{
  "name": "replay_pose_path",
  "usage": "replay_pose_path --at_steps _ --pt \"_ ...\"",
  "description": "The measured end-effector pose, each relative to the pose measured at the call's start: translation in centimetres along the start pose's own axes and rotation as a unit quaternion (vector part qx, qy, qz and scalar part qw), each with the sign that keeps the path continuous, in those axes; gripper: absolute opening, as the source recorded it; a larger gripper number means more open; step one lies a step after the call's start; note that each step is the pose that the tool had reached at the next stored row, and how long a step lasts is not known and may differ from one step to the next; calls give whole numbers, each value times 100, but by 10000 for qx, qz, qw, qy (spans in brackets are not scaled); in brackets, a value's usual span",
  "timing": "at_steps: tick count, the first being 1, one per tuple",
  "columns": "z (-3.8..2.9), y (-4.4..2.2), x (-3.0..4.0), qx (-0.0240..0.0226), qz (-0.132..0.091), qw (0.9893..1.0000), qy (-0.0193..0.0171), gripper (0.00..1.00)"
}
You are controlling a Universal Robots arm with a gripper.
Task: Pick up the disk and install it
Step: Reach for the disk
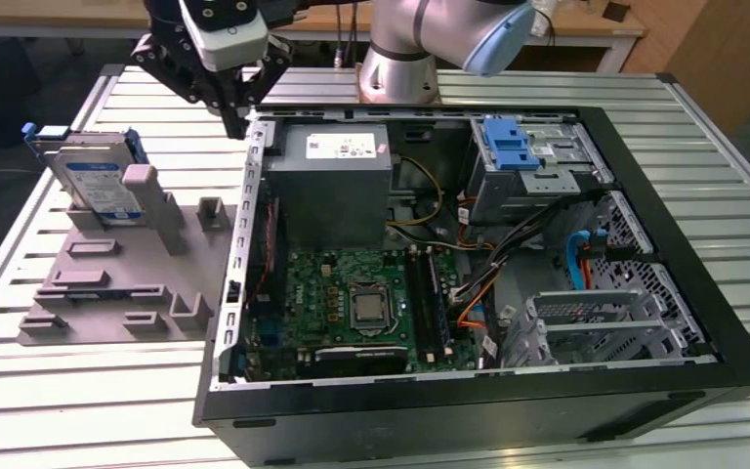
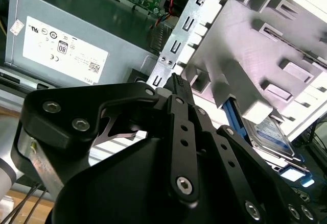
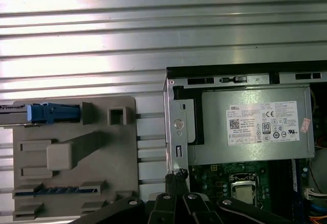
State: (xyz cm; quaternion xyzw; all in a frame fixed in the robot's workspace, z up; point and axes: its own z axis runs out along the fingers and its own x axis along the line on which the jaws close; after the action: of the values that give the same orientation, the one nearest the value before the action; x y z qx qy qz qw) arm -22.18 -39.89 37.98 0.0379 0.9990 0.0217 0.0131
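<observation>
On the slatted table (image 1: pixel 701 107) the disk (image 1: pixel 99 181) stands in a grey holder (image 1: pixel 102 283); fingers (image 1: pixel 234 123) together, empty

An open black computer case (image 1: pixel 479 405) is laid on the slatted metal table (image 1: pixel 75 396); a grey fixture plate (image 1: pixel 102 293) is set beside it, near a side edge.

arm tube (image 1: pixel 395 44): shiny silver-grey, round and fat, sits well back from the pincer (image 1: pixel 235 122)
joint cap (image 1: pixel 499 39): pale blue, domed, also back from the pincer
wrist block (image 1: pixel 226 27): white-and-grey box right above the pincer
pincer: matte black all over, chunky linkage bars
screws (image 2: pixel 185 184): silver hex-socket heads dotted over the pincer's links, plus a row of little holes down one bar
</observation>
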Motion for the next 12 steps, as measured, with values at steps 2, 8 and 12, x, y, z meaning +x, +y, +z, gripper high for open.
replay_pose_path --at_steps 2,8,12 --pt "1 -1 7 0 0 10000 0 11" --pt "6 -3 30 0 0 10000 0 11" --pt "10 -4 44 0 0 10000 0 11"
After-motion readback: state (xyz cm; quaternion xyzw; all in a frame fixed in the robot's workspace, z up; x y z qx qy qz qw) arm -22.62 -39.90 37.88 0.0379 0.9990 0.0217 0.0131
